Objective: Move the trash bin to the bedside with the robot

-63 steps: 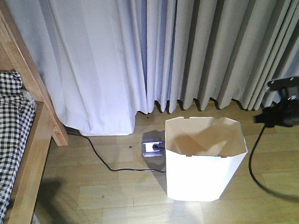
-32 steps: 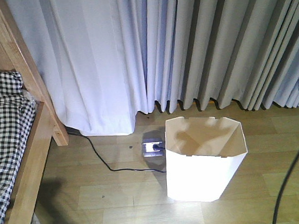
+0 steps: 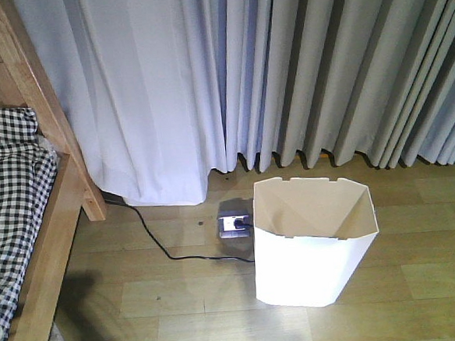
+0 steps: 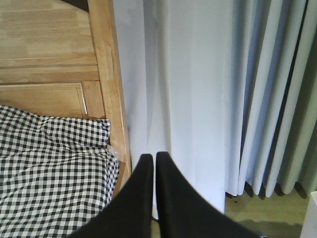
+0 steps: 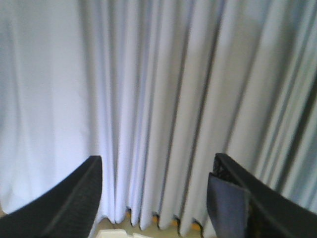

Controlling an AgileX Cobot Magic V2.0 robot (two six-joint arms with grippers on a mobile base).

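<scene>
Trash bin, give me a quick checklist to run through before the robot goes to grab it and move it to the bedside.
1. Trash bin upright on the floor: ok.
2. Bin interior free of loose items: ok, as far as the front view shows.
3. Right gripper open for the rim: ok, its fingers stand wide apart.
4. Left gripper ready: not ok for grasping, its fingers are closed together and empty.
5. Path to the bedside: not ok, a black cable and a floor socket box lie between bin and bed frame.
6. Gripper near the bin: cannot tell; neither arm shows in the front view.
</scene>
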